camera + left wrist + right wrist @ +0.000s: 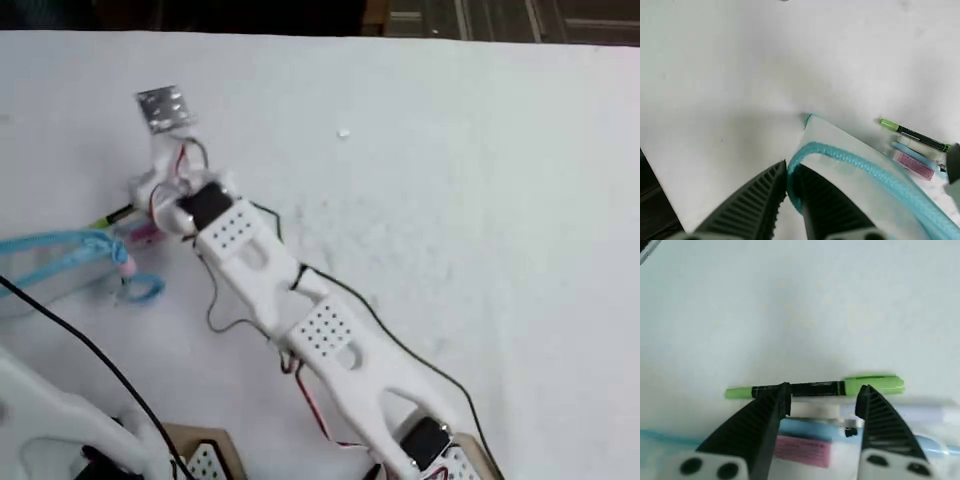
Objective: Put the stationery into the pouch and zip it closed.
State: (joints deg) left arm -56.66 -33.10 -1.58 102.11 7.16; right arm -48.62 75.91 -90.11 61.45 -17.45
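The pouch (pixel 45 262) lies at the table's left, see-through with a light blue zipper edge (pixel 860 162). My left gripper (pixel 788 176) is shut on the pouch's light blue cord. Just past the pouch's mouth lies the stationery: a green and black pen (pixel 815 388), a pink eraser (pixel 801 448) and pale blue and white pieces (pixel 812 427) between them. My right gripper (pixel 824 390) is open low over this pile, its fingers either side of the pen's middle. From above, the right arm's gripper (pixel 145 205) sits over the pen (pixel 115 215).
The right arm (pixel 320 330) stretches diagonally from the front right across the white table (pixel 450 170). A shiny grey square (pixel 163 108) shows just beyond its wrist. The left arm's base (pixel 60 430) and a black cable (pixel 90 350) occupy the front left.
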